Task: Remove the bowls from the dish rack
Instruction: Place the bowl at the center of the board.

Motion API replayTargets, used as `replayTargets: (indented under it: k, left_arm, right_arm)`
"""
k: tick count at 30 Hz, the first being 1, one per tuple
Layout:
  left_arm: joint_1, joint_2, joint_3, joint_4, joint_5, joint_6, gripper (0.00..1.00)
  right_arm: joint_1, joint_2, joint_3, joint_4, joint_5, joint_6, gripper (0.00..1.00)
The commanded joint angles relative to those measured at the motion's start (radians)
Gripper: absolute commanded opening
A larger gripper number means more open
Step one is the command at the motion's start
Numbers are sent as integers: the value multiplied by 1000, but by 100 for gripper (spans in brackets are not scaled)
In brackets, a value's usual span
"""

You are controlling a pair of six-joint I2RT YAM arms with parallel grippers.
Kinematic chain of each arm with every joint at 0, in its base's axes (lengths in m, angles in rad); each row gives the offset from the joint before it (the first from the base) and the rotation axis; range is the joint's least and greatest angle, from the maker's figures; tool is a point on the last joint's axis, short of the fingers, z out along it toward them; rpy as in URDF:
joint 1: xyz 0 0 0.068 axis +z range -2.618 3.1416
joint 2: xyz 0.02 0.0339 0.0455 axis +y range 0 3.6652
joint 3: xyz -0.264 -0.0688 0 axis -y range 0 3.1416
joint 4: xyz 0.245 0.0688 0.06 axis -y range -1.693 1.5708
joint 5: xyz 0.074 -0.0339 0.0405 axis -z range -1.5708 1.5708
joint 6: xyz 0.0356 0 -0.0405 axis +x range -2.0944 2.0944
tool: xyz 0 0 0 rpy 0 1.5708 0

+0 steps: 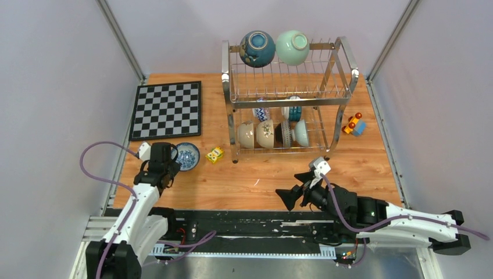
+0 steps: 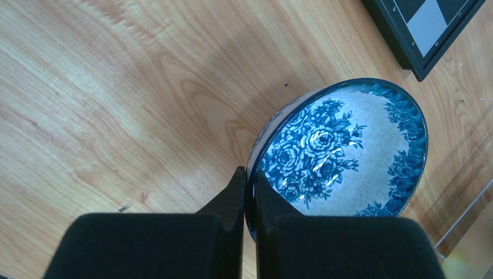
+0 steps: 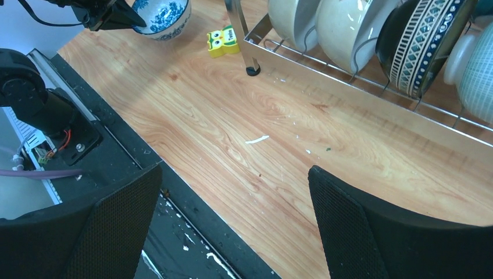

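Wooden table (image 1: 372, 168) carries the silver wire dish rack (image 1: 290, 100) at its far side, with a chessboard (image 1: 167, 109) to the rack's left. 2 bowls, dark blue (image 1: 257, 48) and mint green (image 1: 292, 47), sit on the top tier; a row of 4 (image 1: 265, 133) stands on edge below. The right gripper (image 3: 235, 174) hangs near the front edge, jaws spread wide and holding nothing. The left gripper (image 2: 249, 180) pinches the rim of a blue-flowered bowl (image 2: 343, 151) near the chessboard, left of a yellow block (image 1: 214, 154).
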Motion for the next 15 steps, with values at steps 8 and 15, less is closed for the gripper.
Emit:
replayTargets:
  k: [8, 15]
  left_arm:
    - [26, 82, 10, 174, 12, -73, 0]
    - [57, 147, 5, 198, 53, -81, 0]
  right_arm:
    - [-11, -84, -60, -61, -4, 62, 99]
    - [-10, -91, -54, -62, 5, 56, 99]
